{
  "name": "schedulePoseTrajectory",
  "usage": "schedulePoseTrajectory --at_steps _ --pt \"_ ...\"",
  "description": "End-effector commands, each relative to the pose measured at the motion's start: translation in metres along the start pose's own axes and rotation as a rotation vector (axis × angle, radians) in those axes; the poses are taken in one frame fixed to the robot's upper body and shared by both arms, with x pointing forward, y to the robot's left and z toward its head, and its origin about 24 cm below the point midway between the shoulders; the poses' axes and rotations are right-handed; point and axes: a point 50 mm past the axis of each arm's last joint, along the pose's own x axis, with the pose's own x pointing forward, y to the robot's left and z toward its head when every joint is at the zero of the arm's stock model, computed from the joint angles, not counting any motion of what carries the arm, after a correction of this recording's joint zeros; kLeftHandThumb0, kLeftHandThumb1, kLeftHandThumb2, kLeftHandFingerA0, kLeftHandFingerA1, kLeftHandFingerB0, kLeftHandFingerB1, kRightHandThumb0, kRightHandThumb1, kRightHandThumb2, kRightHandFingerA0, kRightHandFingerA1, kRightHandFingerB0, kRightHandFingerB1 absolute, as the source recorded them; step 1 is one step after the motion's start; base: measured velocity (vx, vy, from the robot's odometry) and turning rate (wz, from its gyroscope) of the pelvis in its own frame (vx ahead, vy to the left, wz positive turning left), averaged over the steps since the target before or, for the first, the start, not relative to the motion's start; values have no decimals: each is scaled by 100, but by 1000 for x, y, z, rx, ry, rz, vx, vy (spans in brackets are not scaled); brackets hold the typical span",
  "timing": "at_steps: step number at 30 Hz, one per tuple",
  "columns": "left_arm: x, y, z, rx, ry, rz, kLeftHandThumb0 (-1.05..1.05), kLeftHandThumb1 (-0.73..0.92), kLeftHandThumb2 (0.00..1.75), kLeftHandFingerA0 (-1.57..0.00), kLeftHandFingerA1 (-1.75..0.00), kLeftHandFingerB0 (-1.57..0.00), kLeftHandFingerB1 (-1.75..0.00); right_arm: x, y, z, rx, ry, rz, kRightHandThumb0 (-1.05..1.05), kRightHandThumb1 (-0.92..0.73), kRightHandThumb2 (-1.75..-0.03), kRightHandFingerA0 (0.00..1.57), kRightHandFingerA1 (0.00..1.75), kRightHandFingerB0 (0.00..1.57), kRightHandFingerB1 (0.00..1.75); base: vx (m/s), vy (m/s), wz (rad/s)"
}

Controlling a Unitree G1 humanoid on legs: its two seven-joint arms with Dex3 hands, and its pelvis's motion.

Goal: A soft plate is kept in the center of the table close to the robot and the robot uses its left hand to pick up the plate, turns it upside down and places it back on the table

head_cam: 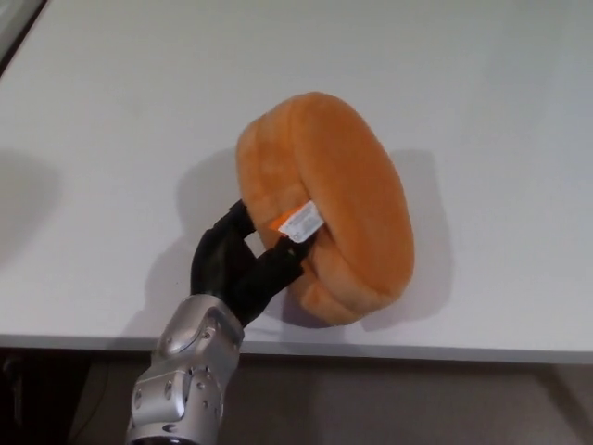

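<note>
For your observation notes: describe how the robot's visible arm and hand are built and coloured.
The left hand is matte black, with thick rounded fingers. Its wrist and forearm are silver-grey metal in rounded, jointed segments with small round fasteners. No cables or markings show. The right arm is out of view.

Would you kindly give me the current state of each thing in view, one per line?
soft plate: orange plush, held off the table, tilted on its rim edge, white tag showing near the grip.
left hand: shut on the soft plate at its lower left rim.
table: white, bearing only shadows of the plate and arm.
right hand: not in view.
</note>
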Motion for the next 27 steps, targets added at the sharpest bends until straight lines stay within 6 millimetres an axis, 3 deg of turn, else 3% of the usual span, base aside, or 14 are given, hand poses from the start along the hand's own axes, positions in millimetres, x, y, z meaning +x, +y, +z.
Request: schedulePoseTrajectory --at_steps 1,2,6,8,9,10,11,13,14,15,22,23,24,27 --pt "-20 -44 -61 -790 150 687 -14 62 68 -94 -175 -57 -118 1 -9 -3 -32 21 -21 -64 -73 -63 65 39 38 34 0 0 0" --pt "-19 -45 -58 -758 172 704 -13 64 67 -93 -175 -57 -81 1 -9 -2 -27 20 -22 -65 -74 -63 65 40 38 34 0 0 0" --pt "-16 -51 -57 -685 255 739 -9 63 70 -89 -175 -37 -55 3 -9 -1 -27 20 -24 -69 -74 -63 63 39 38 34 0 0 0" --pt "-15 -53 -60 -683 307 749 -9 62 70 -85 -175 -37 -59 2 -9 0 -28 18 -25 -69 -74 -63 63 39 38 34 0 0 0" --pt "-15 -54 -62 -686 331 748 -4 63 74 -83 -175 -41 -65 3 -9 0 -19 19 -21 -69 -59 -94 53 54 32 48 0 0 0" --pt "-14 -55 -64 -673 351 744 -5 65 72 -83 -175 -43 -63 4 -9 2 -18 14 -18 -66 -74 -63 63 39 38 35 0 0 0" --pt "-14 -55 -65 -655 365 741 -5 65 72 -83 -175 -43 -63 4 -9 3 -22 7 -16 -66 -74 -63 63 39 38 35 0 0 0" --pt "-16 -57 -74 -649 405 726 -3 65 74 -80 -175 -36 -58 7 -12 4 -52 -7 11 -67 -62 -96 48 53 28 47 0 0 0" --pt "-16 -57 -75 -649 411 725 -3 65 74 -80 -175 -36 -58 7 -13 5 -54 -11 18 -67 -62 -96 48 53 28 47 0 0 0" --pt "-16 -58 -77 -616 446 713 -7 67 71 -79 -175 -27 -53 8 -14 6 -57 -18 23 -64 -77 -64 56 39 34 32 0 0 0" --pt "-21 -64 -95 -635 553 591 -14 62 74 -93 -175 -21 -46 13 -15 14 -55 -40 34 -70 -77 -64 54 43 35 33 0 0 0" --pt "-22 -68 -98 -651 567 577 -13 63 72 -92 -175 -22 -45 13 -15 15 -52 -42 28 -79 -67 -100 48 55 29 47 0 0 0" --pt "-23 -71 -100 -652 582 569 -14 60 72 -95 -175 -26 -51 13 -16 15 -57 -46 24 -70 -79 -64 53 44 35 33 0 0 0" --pt "-24 -78 -105 -641 611 550 -12 60 73 -94 -175 -22 -49 14 -16 15 -56 -47 19 -72 -78 -64 53 45 35 33 0 0 0"
